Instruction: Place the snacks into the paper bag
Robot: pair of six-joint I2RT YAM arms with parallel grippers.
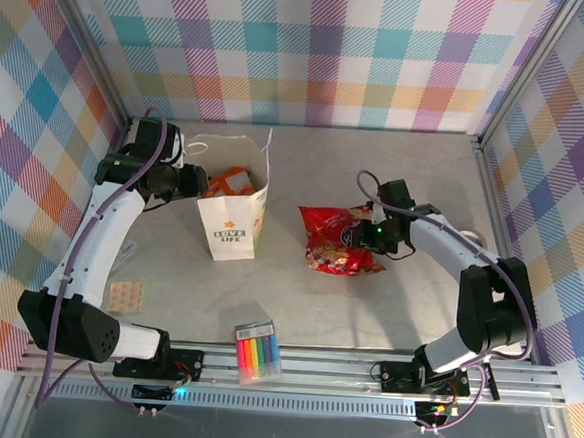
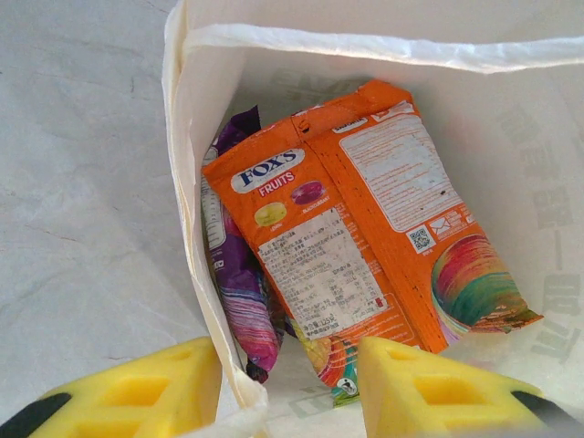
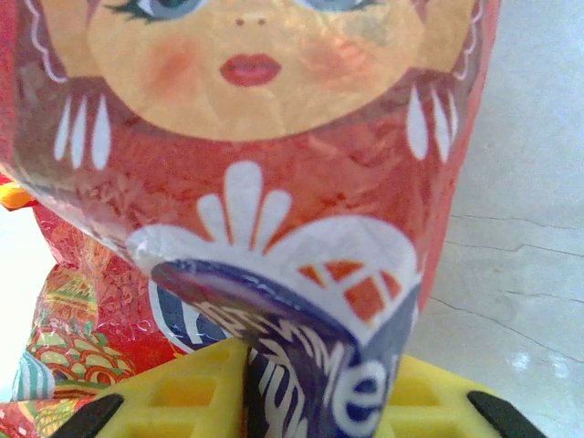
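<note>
Left gripper point(image 2: 290, 370): jaws part open, astride the wall of the paper bag point(image 2: 193, 228) at its rim; one yellow finger point(image 2: 137, 392) outside against the paper; the other inside the bag
Paper bag: upright on the table point(image 1: 395, 316), left of centre; mouth open; logo side facing the arm bases
Inside the bag: orange packet point(image 2: 365, 237) leaning on top; purple packet point(image 2: 239, 292) beside it, against the wall
Right gripper point(image 3: 315, 365): closed on the red packet point(image 3: 265, 182); a fold of its foil pinched between both yellow fingers
Red packet: outside the bag, to its right and apart from it; flat or lifted, cannot tell
Marker pack point(image 1: 257, 354): flat at the near edge, between the arm bases
</note>
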